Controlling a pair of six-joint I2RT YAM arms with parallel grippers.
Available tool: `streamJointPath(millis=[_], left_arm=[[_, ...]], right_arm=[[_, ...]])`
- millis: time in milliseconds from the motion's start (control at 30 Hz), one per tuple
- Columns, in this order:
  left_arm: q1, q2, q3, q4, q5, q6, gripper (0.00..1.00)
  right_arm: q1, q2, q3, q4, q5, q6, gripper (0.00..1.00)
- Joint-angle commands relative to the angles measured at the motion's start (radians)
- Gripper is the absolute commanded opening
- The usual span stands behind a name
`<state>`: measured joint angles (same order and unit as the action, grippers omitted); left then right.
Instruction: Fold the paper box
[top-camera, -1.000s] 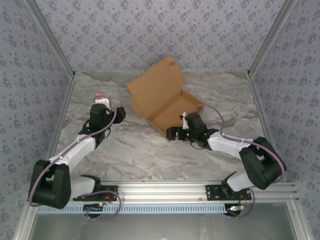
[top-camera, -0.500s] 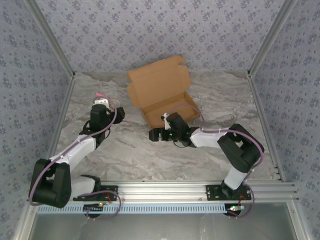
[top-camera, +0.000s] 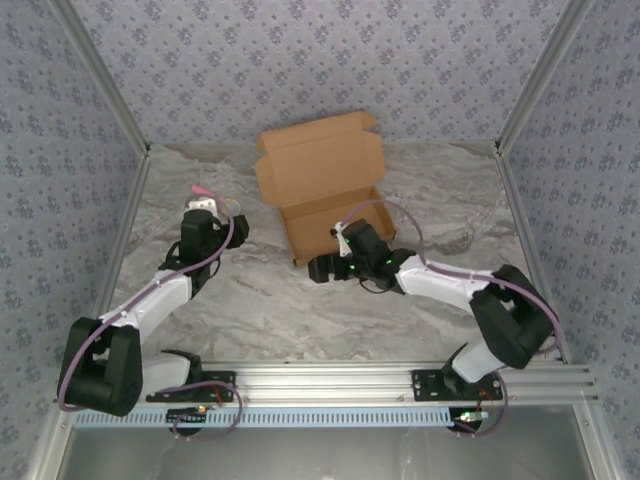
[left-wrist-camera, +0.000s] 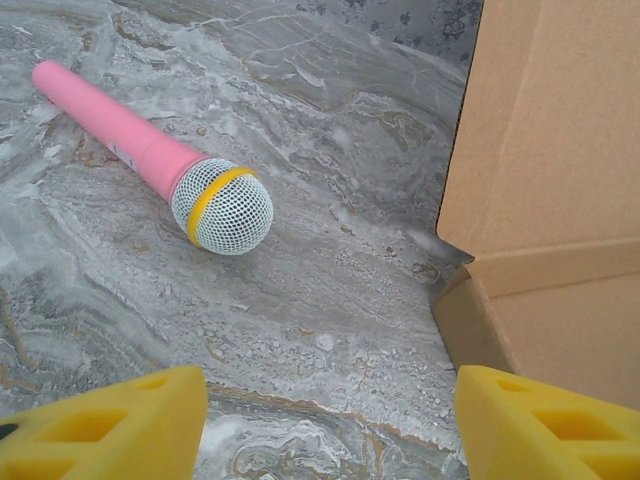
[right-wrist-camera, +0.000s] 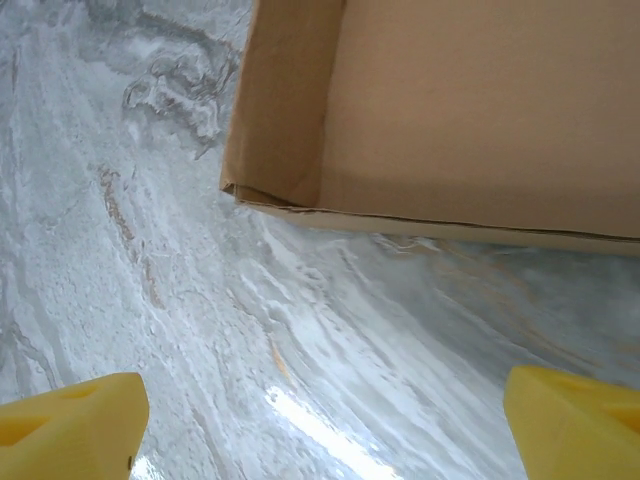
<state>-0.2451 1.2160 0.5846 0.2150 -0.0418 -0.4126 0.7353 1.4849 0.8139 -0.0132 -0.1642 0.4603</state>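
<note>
Right jaws wide, empty, right arm (top-camera: 445, 283) stretched low to paper box (top-camera: 320, 170) front wall. Left jaws apart, empty; pink microphone (left-wrist-camera: 150, 152) upper left on table (left-wrist-camera: 300, 320).

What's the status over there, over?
Left gripper, right gripper both open, empty. Paper box lid open, unheld. Pink microphone lying clear, left of box.

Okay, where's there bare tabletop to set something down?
The widest bare table lies in front of the box, between the two arms. Also free: right of the box, toward the wall. Crowded: the microphone by the left pincer, and the right pincer at the box's near corner.
</note>
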Motion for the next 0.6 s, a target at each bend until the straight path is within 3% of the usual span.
streamJointPath(millis=[0, 200, 333, 467, 567], left_arm=[[-0.008, 0.002, -0.009, 0.048, 0.025, -0.009, 0.66], [-0.010, -0.001, -0.006, 0.050, 0.043, -0.015, 0.66], [-0.010, -0.006, -0.005, 0.047, 0.048, -0.014, 0.66], [-0.011, -0.008, -0.001, 0.041, 0.055, -0.011, 0.66], [-0.011, -0.016, 0.002, 0.031, 0.059, -0.009, 0.66]], right_arm=[[-0.056, -0.090, 0.027, -0.180, 0.105, -0.105, 0.94], [-0.256, -0.095, 0.123, -0.304, 0.216, -0.236, 0.93], [-0.397, -0.028, 0.176, -0.310, 0.189, -0.261, 0.90], [-0.429, 0.085, 0.270, -0.338, 0.238, -0.286, 0.83], [-0.437, 0.173, 0.336, -0.348, 0.221, -0.295, 0.73]])
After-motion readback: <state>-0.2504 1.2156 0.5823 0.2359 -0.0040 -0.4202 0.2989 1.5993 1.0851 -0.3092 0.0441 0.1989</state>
